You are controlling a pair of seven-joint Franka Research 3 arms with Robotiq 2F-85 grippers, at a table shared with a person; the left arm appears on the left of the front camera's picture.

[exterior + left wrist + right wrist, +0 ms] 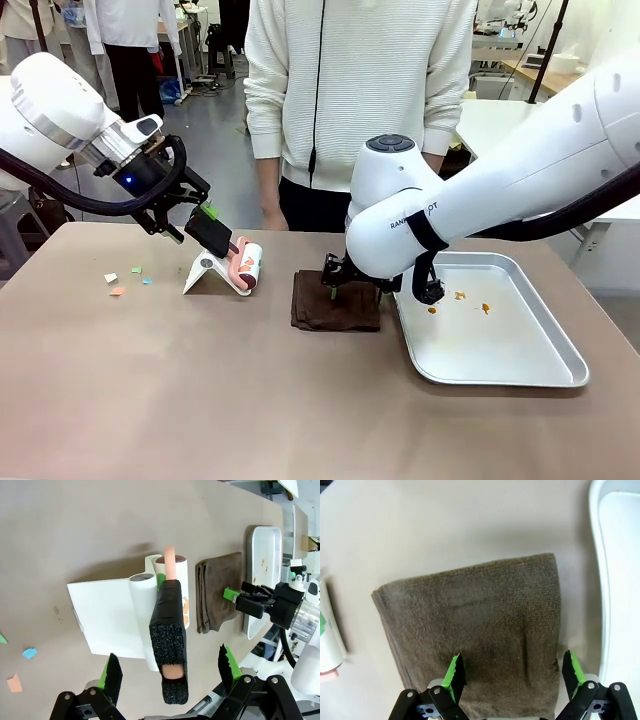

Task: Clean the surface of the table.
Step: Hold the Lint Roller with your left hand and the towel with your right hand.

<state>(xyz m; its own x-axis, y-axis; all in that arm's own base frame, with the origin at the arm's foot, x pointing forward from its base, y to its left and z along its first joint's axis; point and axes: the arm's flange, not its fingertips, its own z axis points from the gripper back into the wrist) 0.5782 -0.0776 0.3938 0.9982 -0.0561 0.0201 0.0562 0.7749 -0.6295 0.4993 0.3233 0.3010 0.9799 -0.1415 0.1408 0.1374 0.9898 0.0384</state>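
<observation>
Cloth [470,620]: R gripper [512,659] wide, straddling. Tray [510,345] right of it, orange crumbs [460,296] inside. L-wrist view: L gripper [170,660] wide astride roller handle [167,625].

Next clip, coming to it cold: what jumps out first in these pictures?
Both arms are poised over cleaning tools on the table: the left gripper stands open astride the black foam handle of a lint roller left of centre, while the right gripper hangs open just above a folded brown cloth at the middle. Coloured paper scraps lie at the left, and a metal tray with orange specks sits at the right.
</observation>
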